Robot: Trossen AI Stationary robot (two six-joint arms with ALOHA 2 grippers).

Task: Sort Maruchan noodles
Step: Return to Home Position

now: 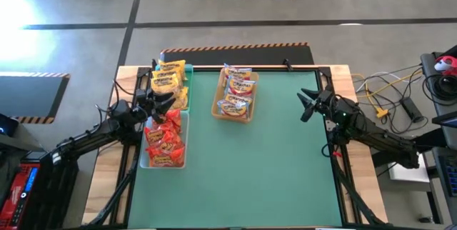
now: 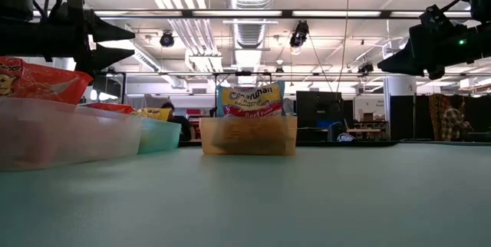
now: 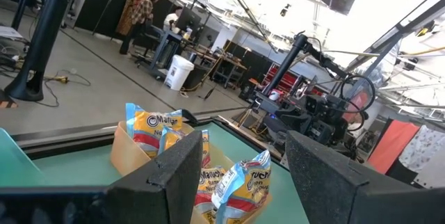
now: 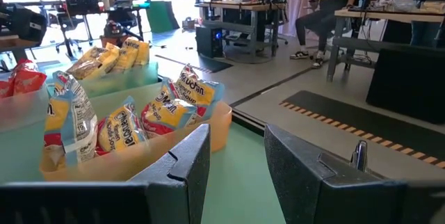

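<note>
Green matting on the table (image 1: pixel 285 166) carries three trays. Yellow Maruchan noodles (image 1: pixel 170 80) fill a teal tray (image 2: pixel 161 136) at the far left. Red packets (image 1: pixel 164 141) lie in a clear tray (image 2: pixel 69 136) just beside it, on the near side. Blue-and-orange packets (image 1: pixel 238 91) stand in a tan tray (image 2: pixel 249 143) at the far middle. The left gripper (image 1: pixel 163 105) hovers where the teal and clear trays meet, fingers apart and empty. The right gripper (image 1: pixel 307 106) hangs over the mat's right side, well apart from the trays, fingers also apart, holding nothing.
</note>
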